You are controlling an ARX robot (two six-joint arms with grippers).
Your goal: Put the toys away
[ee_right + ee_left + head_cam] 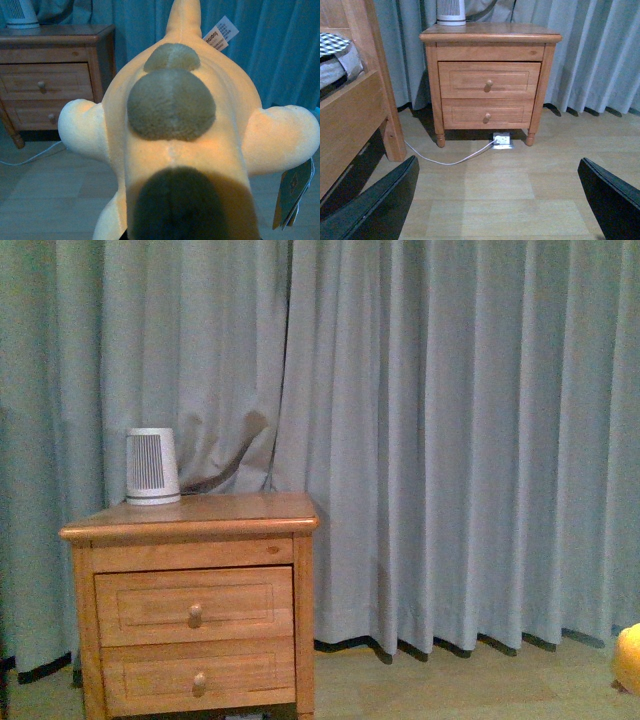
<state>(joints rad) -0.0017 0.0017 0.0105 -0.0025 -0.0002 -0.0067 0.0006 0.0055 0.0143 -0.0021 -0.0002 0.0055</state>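
The orange-yellow plush toy [170,150] fills the right wrist view, with grey-brown fuzzy patches down its back, pale rounded limbs at both sides and paper tags. My right gripper is shut on it, and its fingers are hidden behind the toy. A small part of the toy [628,658] shows at the right edge of the front view, low above the floor. My left gripper [497,200] is open and empty above the wooden floor. Its black fingers [380,205] stand wide apart, facing the nightstand.
A wooden nightstand [190,610] with two shut drawers stands against grey-blue curtains [450,440]; it also shows in the left wrist view [490,75]. A white ribbed appliance [152,466] stands on it. A power strip [502,140] with a white cable lies under it. A bed frame [355,115] stands beside it.
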